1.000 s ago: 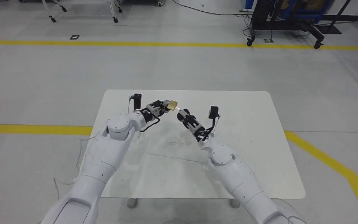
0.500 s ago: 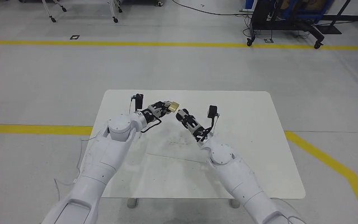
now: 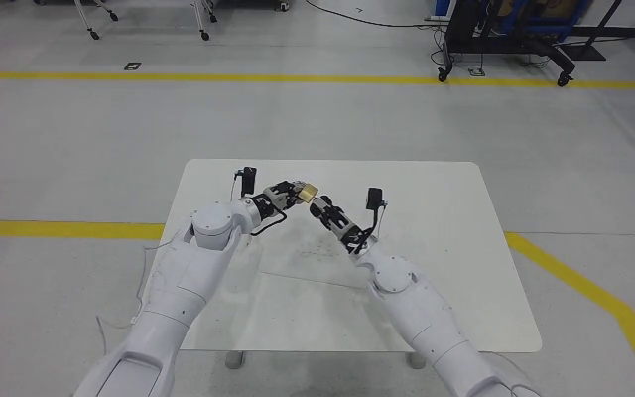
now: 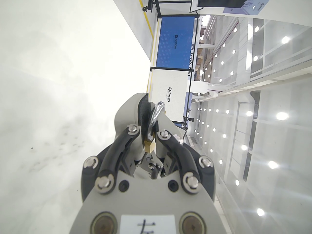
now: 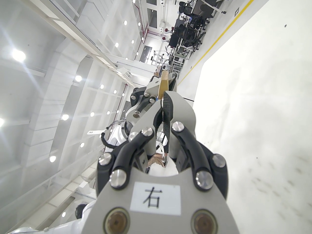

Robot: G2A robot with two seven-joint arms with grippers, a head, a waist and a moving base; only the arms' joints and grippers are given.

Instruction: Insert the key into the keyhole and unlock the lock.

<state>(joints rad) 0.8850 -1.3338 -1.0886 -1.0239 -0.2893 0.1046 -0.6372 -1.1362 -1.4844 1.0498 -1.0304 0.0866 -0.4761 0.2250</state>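
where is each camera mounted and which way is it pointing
Top view: above the arms, facing down at the table; both white arms show, left tool and right tool meeting at the brass padlock.
Left wrist view: on the left wrist, looking along its tool, shut on the padlock, toward table and hall.
Right wrist view: on the right wrist, looking along its tool, shut on the key, toward the padlock and left tool.
Shared: all three show the padlock.

lock: brass body, shiny steel shackle | table: matt white
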